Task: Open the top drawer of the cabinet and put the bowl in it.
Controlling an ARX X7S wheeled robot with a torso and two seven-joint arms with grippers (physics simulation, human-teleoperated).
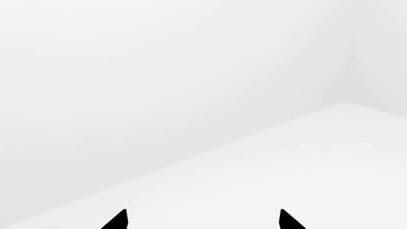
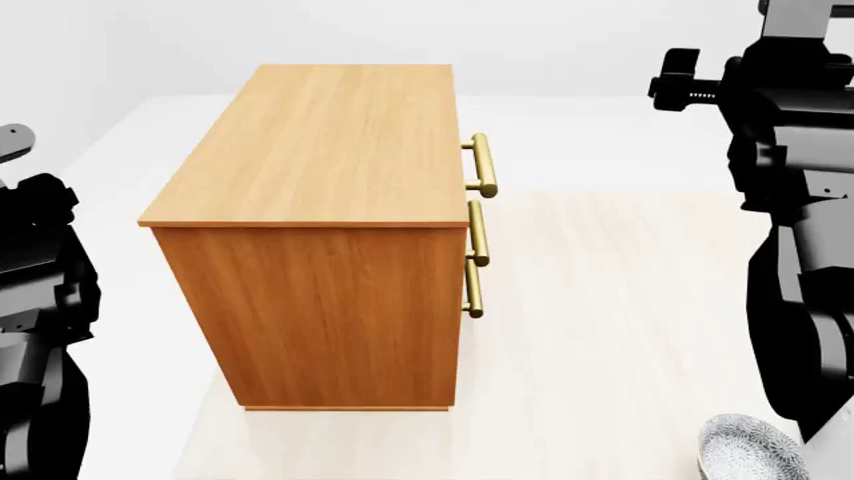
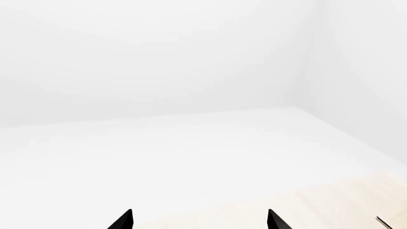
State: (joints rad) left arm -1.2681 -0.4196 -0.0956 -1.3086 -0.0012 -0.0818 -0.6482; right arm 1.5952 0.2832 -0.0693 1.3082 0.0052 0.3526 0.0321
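Observation:
The cabinet (image 2: 327,220) stands in the middle of the head view, an orange-brown wooden chest with its drawer fronts facing right, seen edge-on. The top drawer is shut; its brass bar handle (image 2: 482,165) sticks out above the two lower handles (image 2: 475,260). The bowl (image 2: 751,450), white with blue-grey speckles, sits on the floor at the bottom right, partly cut off by the frame. My left gripper (image 1: 203,220) is open and empty, facing the white floor and wall. My right gripper (image 3: 199,220) is open and empty, far from the cabinet and the bowl.
My left arm (image 2: 34,270) fills the left edge and my right arm (image 2: 794,180) the right edge of the head view. The cabinet stands on a pale wood floor (image 2: 601,330), with white floor and walls beyond.

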